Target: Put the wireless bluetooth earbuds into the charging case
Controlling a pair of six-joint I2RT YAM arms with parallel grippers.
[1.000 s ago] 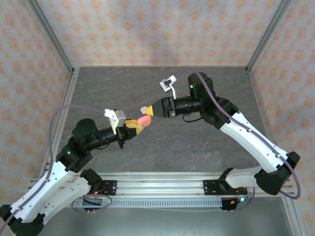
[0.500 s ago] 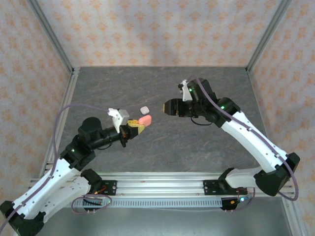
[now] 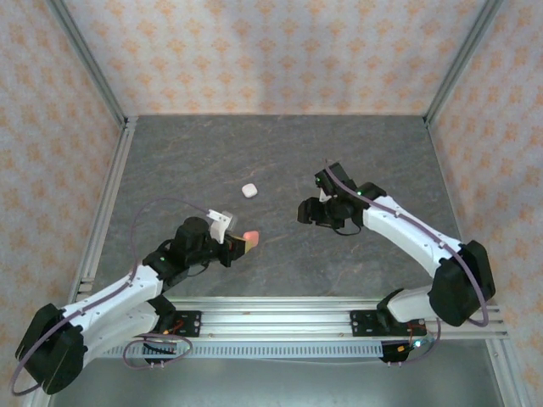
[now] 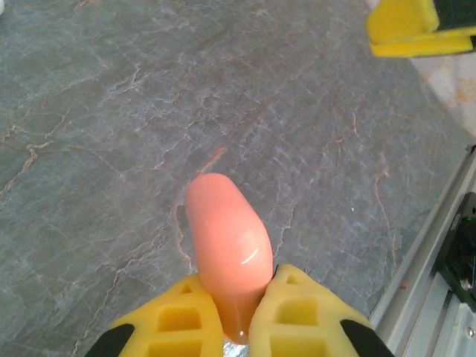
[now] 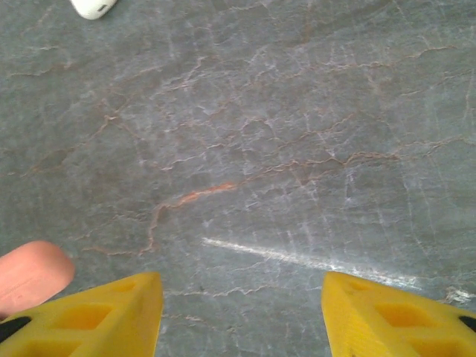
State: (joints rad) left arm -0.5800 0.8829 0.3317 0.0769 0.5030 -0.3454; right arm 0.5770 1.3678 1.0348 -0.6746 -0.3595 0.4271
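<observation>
At 7 o'clock from the table's centre, a little way out, the left gripper (image 3: 240,245) is pinched hard on the near end of the pink case (image 3: 250,240). The rest of the rounded shell juts out past the yellow pads (image 4: 178,320). It rides in the air, clear of the table (image 3: 280,153). A second ago both tools met mid-table around this case. Since then the left arm has drawn back toward its base with the case, and the right arm has pulled away. The right gripper (image 3: 304,212) now sits at 2 o'clock from the pink case, jaws spread wide, nothing between them. It has widened over the last second. The white case (image 3: 249,190) has not moved: on the slab at 12 o'clock from the pink one, well apart from both tools. Both cases look shut, with no seam gap visible. Judgement: this reads as a hand-off finished, or a lid just closed, on the pink case. Whether its earbuds are seated inside cannot be told. The white case probably comes next.
</observation>
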